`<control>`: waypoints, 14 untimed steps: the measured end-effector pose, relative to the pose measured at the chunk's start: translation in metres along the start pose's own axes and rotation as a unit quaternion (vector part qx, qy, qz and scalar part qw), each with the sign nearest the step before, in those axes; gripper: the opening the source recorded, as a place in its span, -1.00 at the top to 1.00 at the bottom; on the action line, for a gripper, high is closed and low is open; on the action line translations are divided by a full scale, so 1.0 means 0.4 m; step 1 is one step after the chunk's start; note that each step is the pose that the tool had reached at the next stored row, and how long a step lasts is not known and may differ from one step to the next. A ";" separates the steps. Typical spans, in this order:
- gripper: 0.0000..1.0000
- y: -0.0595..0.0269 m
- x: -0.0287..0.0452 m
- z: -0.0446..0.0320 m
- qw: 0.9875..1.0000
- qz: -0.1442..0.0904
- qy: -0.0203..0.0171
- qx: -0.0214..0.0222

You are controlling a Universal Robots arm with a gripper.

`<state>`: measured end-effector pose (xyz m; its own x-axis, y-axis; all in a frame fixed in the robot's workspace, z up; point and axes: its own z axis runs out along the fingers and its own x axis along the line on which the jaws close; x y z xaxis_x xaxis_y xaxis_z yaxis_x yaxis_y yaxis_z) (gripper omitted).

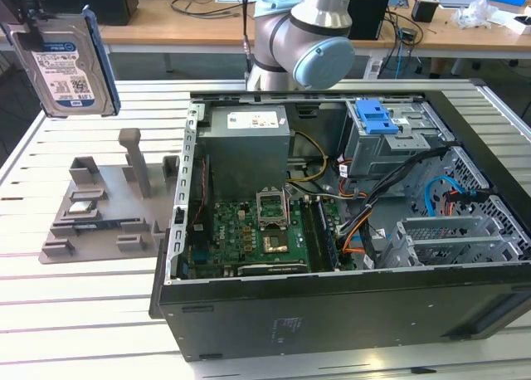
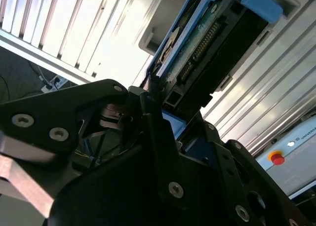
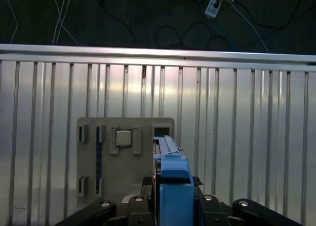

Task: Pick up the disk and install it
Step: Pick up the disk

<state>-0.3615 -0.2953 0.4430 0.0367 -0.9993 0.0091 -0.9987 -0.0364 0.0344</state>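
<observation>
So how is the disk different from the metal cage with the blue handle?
The disk hangs in the air, held by the gripper; the cage sits inside the computer case. The disk is thin, with a white label; the cage is boxy. Both are grey with blue plastic.

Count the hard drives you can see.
1: the disk, held aloft in the tool at the exterior view's left. Others may sit hidden in the drive cage.

slatted metal table (image 1: 83, 314), wooden desk (image 1: 182, 33) behind, power strip (image 3: 214, 5) on dark floor (image 3: 123, 14)
</observation>
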 end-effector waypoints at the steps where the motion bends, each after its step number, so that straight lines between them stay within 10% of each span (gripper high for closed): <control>1: 0.25 0.000 0.000 -0.006 1.000 0.000 0.000 0.000; 14: 0.25 0.003 0.001 -0.076 1.000 0.000 0.000 0.000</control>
<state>-0.3615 -0.2953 0.4734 0.0367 -0.9993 0.0090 -0.9987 -0.0364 0.0344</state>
